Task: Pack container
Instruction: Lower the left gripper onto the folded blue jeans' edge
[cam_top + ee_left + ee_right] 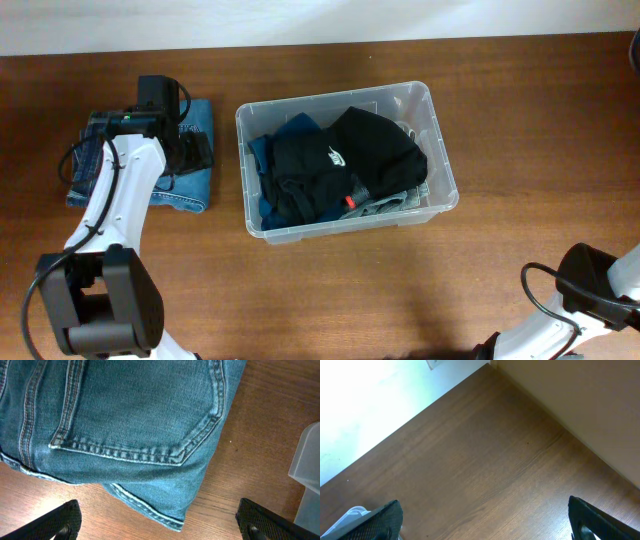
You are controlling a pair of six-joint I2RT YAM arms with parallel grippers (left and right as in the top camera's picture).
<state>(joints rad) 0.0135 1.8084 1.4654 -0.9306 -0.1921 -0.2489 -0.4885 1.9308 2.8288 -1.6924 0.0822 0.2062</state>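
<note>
Folded blue jeans (200, 120) are seen at the left of the wooden table (520, 100), with the left gripper (162, 527) spread wide above them, pinching nothing. The clear container (443, 150) is set mid-table, just beside the jeans, and is filled with dark clothes (350, 150). The right gripper (487, 525) is spread wide over bare wood.

Dark wood table (520, 120), white wall (200, 20) behind; bright, even light.

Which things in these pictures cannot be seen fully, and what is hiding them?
- Overhead: the left arm covers part of the jeans.
- Overhead: the black garment hides the clothes beneath it and the floor of the container.
- Left wrist: the right edge cuts off the container; only a corner shows.
</note>
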